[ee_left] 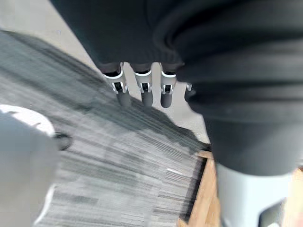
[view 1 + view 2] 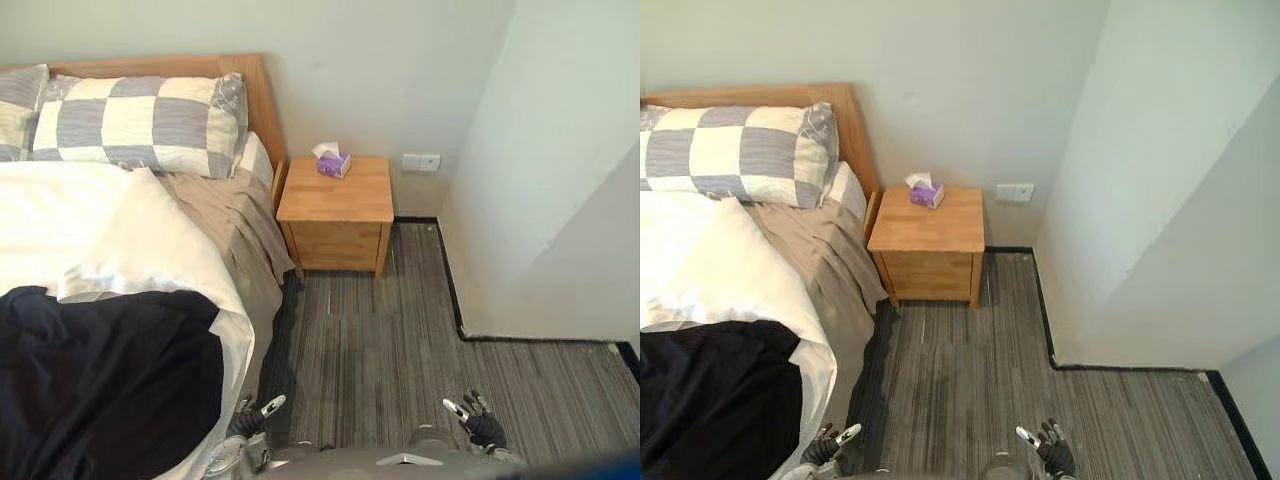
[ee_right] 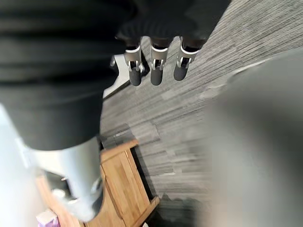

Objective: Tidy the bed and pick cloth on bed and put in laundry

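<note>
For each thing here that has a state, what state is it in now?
Dark cloth: lying on the bed, not held.
White duvet: rumpled, not straightened.
Nightstand drawer: shut.
Tissue box: upright, tissue sticking out.
Left hand: open, empty.
Right hand: open, empty.

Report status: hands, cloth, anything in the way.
Left hand, right hand open, empty, low over carpet. Dark cloth lies on bed beside left hand, untouched. Nightstand stands well aside.

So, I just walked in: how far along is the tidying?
Nothing looks done: the dark cloth lies on the bed, the white duvet rumpled. Nothing in hand: left hand and right hand hang open, empty. Left: moving the cloth, smoothing the duvet.
</note>
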